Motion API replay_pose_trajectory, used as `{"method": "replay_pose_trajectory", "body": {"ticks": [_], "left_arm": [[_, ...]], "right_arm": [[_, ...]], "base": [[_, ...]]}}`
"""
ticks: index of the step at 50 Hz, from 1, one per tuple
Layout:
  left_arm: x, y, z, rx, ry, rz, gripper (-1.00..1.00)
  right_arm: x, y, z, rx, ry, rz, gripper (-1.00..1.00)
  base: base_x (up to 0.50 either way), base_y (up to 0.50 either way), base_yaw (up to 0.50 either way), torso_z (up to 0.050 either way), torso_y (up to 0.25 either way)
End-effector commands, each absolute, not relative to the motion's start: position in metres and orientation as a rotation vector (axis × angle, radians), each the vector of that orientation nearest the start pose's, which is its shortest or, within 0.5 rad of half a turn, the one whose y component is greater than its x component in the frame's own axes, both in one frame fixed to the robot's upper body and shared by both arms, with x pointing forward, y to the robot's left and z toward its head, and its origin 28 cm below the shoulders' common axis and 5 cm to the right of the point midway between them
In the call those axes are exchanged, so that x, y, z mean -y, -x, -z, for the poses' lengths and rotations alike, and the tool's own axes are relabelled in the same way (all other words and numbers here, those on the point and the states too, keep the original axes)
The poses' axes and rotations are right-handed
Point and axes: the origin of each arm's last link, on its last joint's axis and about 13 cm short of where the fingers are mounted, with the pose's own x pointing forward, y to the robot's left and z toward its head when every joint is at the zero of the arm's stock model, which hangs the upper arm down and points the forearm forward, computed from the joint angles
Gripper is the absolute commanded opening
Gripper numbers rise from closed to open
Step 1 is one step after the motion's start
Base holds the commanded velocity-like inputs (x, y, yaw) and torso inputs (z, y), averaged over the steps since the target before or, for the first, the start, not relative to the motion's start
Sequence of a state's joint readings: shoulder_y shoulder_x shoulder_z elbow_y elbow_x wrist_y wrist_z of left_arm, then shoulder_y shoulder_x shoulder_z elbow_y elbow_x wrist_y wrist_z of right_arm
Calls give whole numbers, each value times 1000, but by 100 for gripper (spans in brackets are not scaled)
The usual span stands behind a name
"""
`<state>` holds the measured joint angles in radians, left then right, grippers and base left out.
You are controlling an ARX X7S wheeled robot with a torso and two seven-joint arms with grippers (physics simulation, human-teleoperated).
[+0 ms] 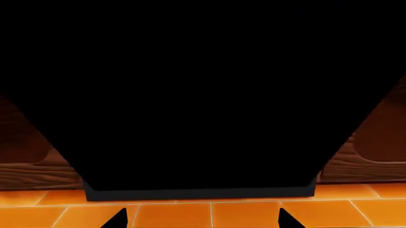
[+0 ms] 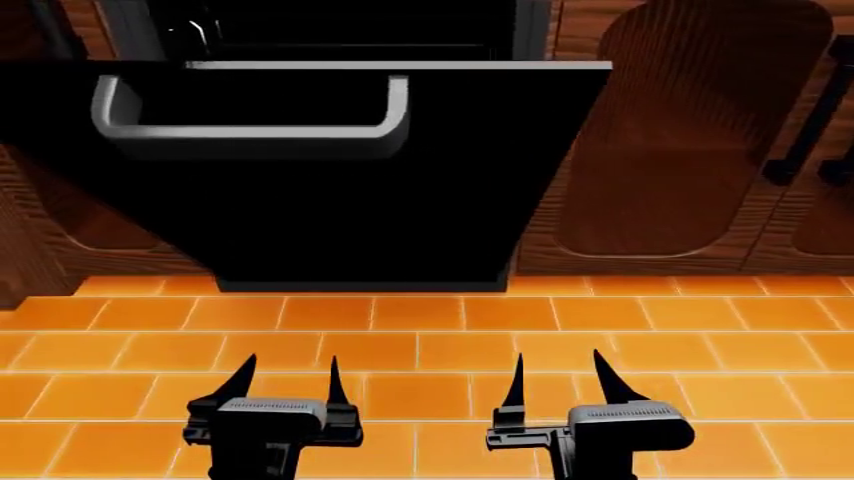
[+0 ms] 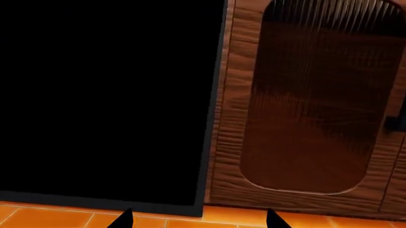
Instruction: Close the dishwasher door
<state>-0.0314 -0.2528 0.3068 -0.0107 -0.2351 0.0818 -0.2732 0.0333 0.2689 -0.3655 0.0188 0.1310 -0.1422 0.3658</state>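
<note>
The dishwasher door [image 2: 360, 200] is a wide glossy black panel with a silver-grey U-shaped handle [image 2: 247, 120] near its upper edge. It leans partly open, and the dark dishwasher interior [image 2: 334, 25] shows above it. It fills the left wrist view [image 1: 197, 104] and the near side of the right wrist view [image 3: 101, 104]. My left gripper [image 2: 287, 375] is open and empty, low over the floor in front of the door. My right gripper [image 2: 557, 372] is open and empty beside it. Only the fingertips [image 1: 120, 219] show in the left wrist view, and likewise the fingertips [image 3: 123, 221] in the right wrist view.
Brown wooden cabinet doors [image 2: 694, 130] flank the dishwasher, one with a black vertical handle [image 2: 807, 100] at the right. Orange tiled floor [image 2: 427, 340] lies between me and the cabinets. The cabinet also shows in the right wrist view [image 3: 304, 104].
</note>
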Motion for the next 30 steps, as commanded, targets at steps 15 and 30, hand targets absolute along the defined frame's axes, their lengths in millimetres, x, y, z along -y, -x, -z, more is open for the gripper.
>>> {"method": "replay_pose_trajectory", "body": {"ticks": [15,30], "left_arm": [[-205,-209,-14,25,-22,36,100],[-205,-209,-14,26,-37,28,100]], "right_arm": [[92,-207,-14,104,92,18,100],[92,-205,-15,107,70,16,100]], "base": [[0,500,0,0,0],[116,28,0,0,0]]}}
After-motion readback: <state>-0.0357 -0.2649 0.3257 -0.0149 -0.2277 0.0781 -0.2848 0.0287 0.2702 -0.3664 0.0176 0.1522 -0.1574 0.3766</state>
